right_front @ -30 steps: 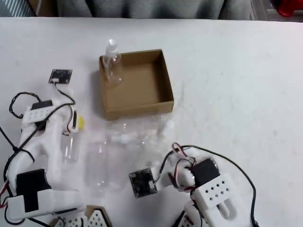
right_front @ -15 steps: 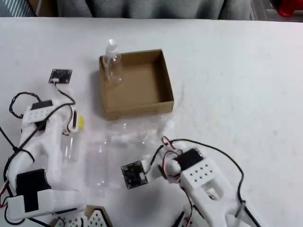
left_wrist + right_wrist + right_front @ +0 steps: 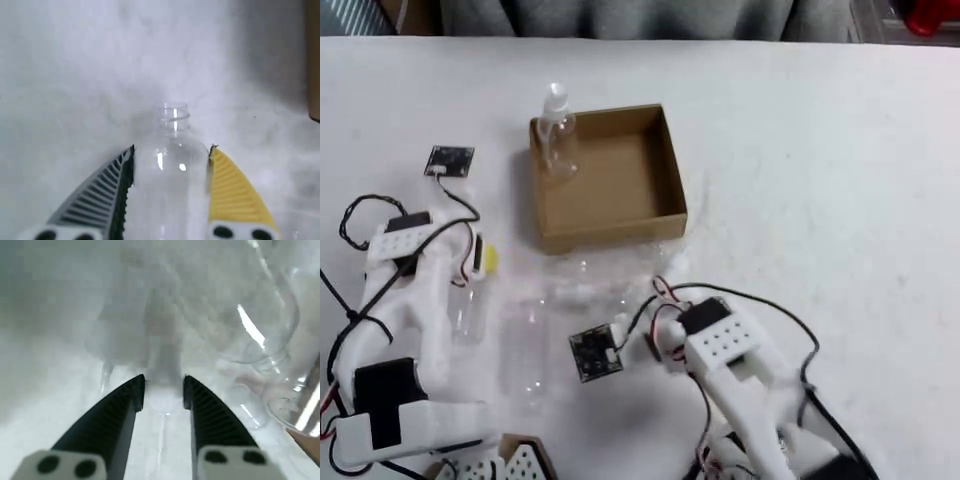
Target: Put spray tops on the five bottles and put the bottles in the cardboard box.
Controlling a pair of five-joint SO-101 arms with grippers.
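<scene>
My left claw (image 3: 171, 148) is clamped on an uncapped clear plastic bottle (image 3: 170, 185), grey pad on one side, yellow on the other. My right claw (image 3: 162, 385) has its fingers a little apart with a blurry white spray top (image 3: 162, 360) between the tips, can't tell if they're actually touching it. Some loose clear bottles (image 3: 265, 335) lie just beside it. From above, the brown cardboard box (image 3: 610, 228) sits around 1 o'clock from my left claw, on the white table (image 3: 820, 150). One spray-topped bottle (image 3: 558, 140) stands upright in the box's 11 o'clock corner.
</scene>
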